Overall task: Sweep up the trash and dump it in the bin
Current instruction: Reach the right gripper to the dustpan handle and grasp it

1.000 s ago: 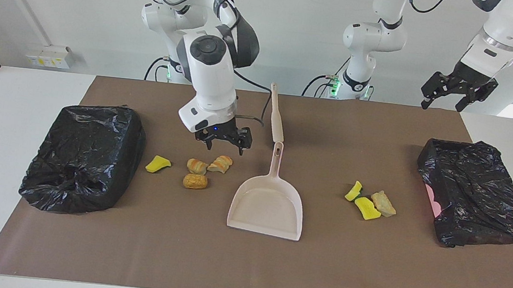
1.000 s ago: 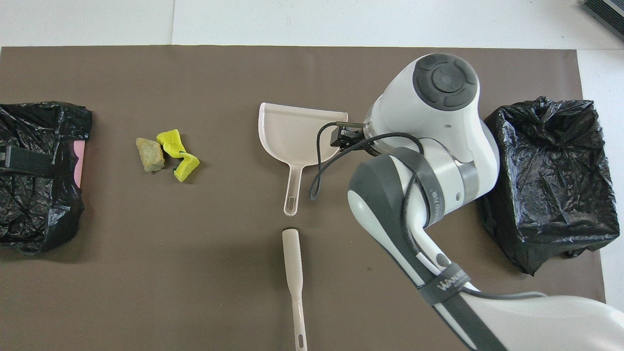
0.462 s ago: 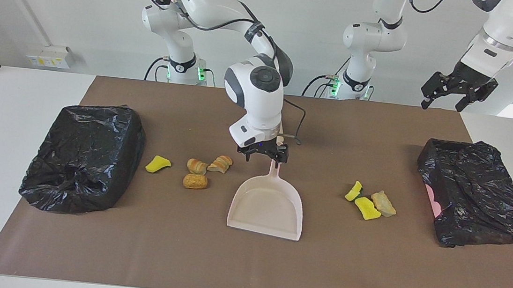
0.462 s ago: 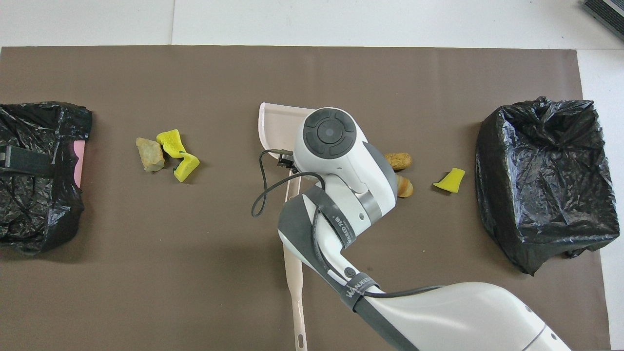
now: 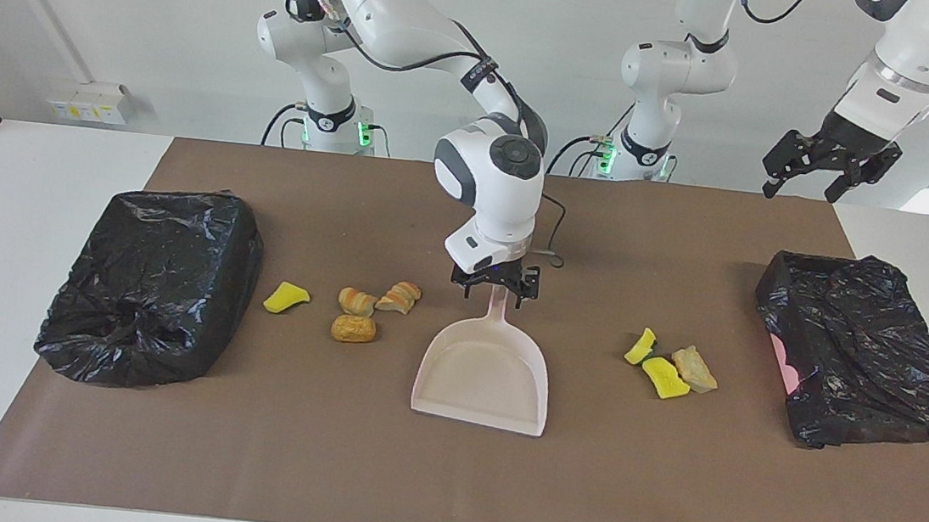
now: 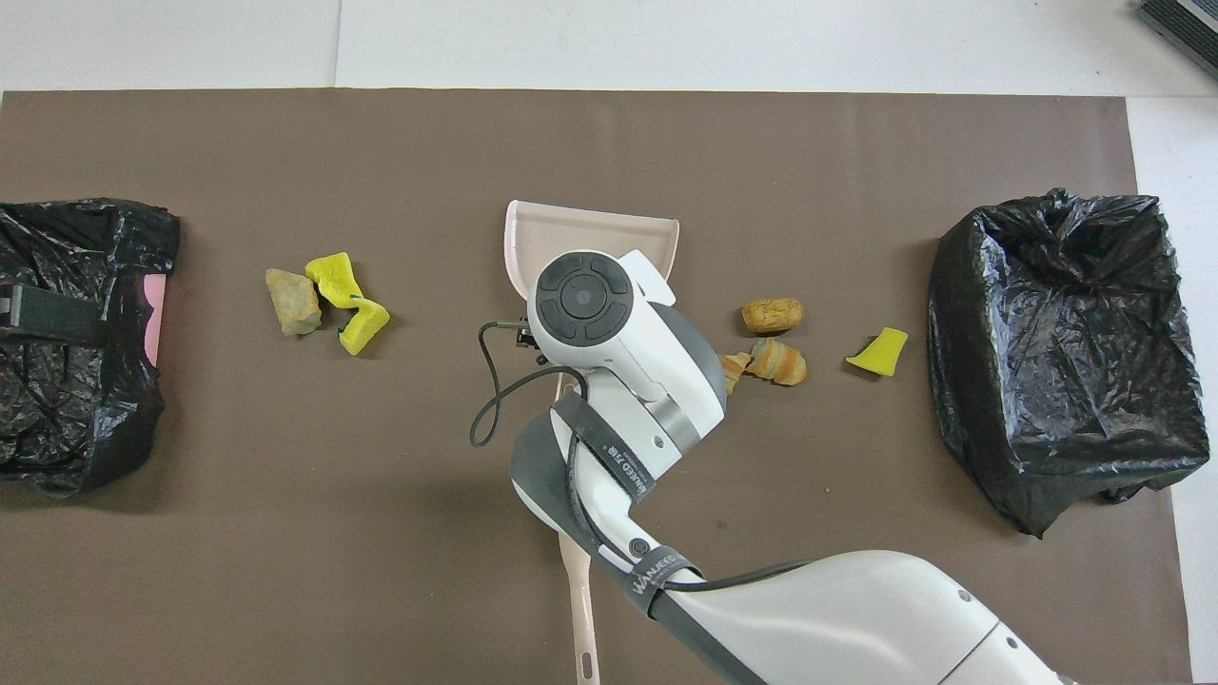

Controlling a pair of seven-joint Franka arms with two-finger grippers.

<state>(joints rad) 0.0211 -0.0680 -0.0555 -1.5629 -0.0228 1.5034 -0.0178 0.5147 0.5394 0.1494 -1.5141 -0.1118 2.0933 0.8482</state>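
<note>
Trash [image 5: 357, 313] in plain sight; brush [image 6: 580, 609] mostly under right arm

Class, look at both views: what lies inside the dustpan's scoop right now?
Nothing shows in the dustpan: its scoop looks bare in the facing view. The trash lies on the mat beside it. In the overhead view the right arm covers the part of the scoop nearest the handle.

Hidden under the right arm [image 6: 628, 381] in the overhead view: right gripper [image 5: 494, 285], most of the dustpan [image 6: 533, 233] handle, part of the brush [image 6: 582, 609], part of one bread-like lump [image 6: 733, 366]. Cut off at the edge: bin [image 6: 76, 333] toward the left arm's end.
</note>
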